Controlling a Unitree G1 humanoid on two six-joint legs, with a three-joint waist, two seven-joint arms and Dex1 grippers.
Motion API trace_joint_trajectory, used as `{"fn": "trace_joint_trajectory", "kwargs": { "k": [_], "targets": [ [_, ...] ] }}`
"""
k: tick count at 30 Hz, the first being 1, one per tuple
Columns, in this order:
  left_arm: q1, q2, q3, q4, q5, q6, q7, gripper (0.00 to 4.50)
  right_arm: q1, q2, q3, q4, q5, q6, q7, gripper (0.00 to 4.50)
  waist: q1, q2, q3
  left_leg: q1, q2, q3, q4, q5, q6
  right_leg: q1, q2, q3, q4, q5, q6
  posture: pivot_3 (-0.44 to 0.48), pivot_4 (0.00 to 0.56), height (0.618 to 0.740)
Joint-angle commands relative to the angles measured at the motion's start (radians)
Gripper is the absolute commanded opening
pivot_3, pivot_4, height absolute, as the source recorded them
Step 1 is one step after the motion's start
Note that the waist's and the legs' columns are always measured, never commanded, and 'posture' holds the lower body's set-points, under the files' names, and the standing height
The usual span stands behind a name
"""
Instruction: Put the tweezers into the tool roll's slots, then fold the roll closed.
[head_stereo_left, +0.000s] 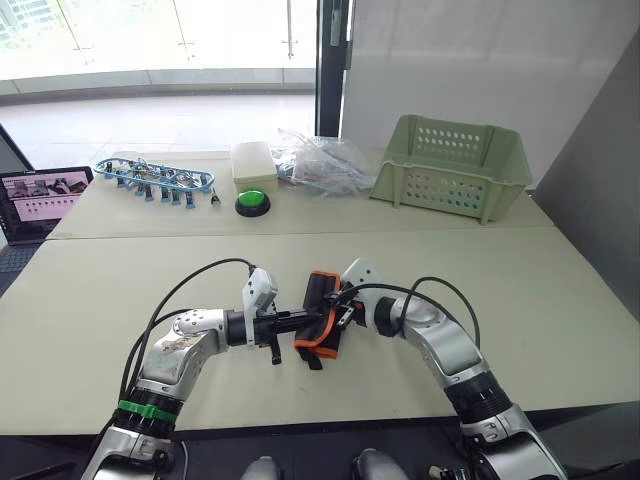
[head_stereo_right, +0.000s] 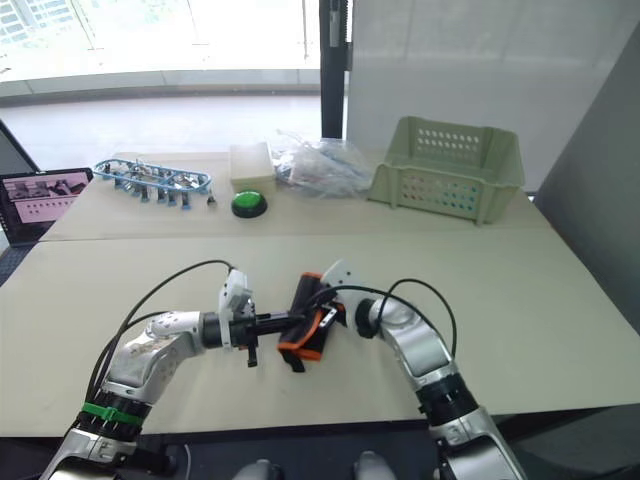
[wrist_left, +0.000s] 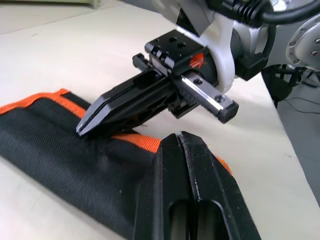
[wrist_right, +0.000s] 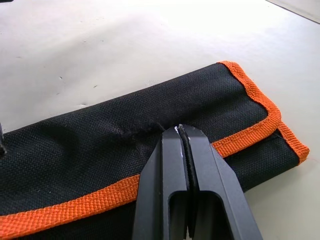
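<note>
- On the near table, both clenched claws, left gripper (head_stereo_left: 283, 322) and right gripper (head_stereo_left: 335, 318), press the folded tool roll (head_stereo_left: 320, 325).
- Risk: lifting off lets the flap spring open.

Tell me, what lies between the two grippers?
The folded tool roll. In the left eye view, the left gripper meets it from one side and the right gripper from the other; both press it with fingers shut.

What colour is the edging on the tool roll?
Orange, against black fabric on the tool roll; the right wrist view shows it best.
</note>
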Motion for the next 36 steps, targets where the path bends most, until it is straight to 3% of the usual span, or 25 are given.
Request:
{"fn": "trace_joint_trajectory", "kwargs": {
  "k": [1,5,17,24,36],
  "targets": [
    [-0.011,-0.004,-0.053,0.067,0.077,-0.049,-0.018,0.02,0.031,-0.010,0.027,0.010,-0.004,0.047,0.018,0.00,0.000,0.000,0.000,0.000,0.000,0.000,0.000,0.000,0.000,0.000,0.000,0.000,0.000,0.000,0.000,0.000,0.150,0.722],
    [-0.006,-0.012,-0.116,0.206,0.193,-0.139,-0.006,0.02,0.031,-0.010,0.024,-0.005,-0.002,0.035,0.018,0.00,0.002,-0.001,0.000,0.000,0.000,0.000,0.000,0.000,0.000,0.000,0.000,0.000,0.000,0.000,0.000,0.000,0.150,0.722],
    [0.002,-0.020,-0.127,0.227,0.222,-0.176,-0.038,0.02,0.034,-0.028,-0.021,-0.144,0.098,-0.042,0.136,0.00,0.003,0.000,-0.001,0.001,0.000,0.000,0.001,0.000,0.000,0.001,0.000,0.000,0.000,0.001,0.001,0.000,0.150,0.722],
    [0.024,-0.007,-0.127,0.191,0.217,-0.166,-0.043,0.02,0.028,-0.043,0.055,-0.050,0.017,-0.059,0.125,0.00,0.001,0.000,-0.001,0.001,0.000,0.000,0.001,0.000,0.000,0.001,0.000,0.000,0.000,0.001,0.001,0.000,0.150,0.722],
    [0.053,0.012,-0.120,0.118,0.210,-0.137,-0.029,0.02,-0.038,-0.013,0.007,0.187,-0.006,-0.061,0.036,0.00,0.001,0.000,-0.001,0.004,0.000,0.001,0.001,0.000,0.000,0.003,0.000,0.001,0.000,0.001,0.001,0.000,0.150,0.722]
  ]
}}
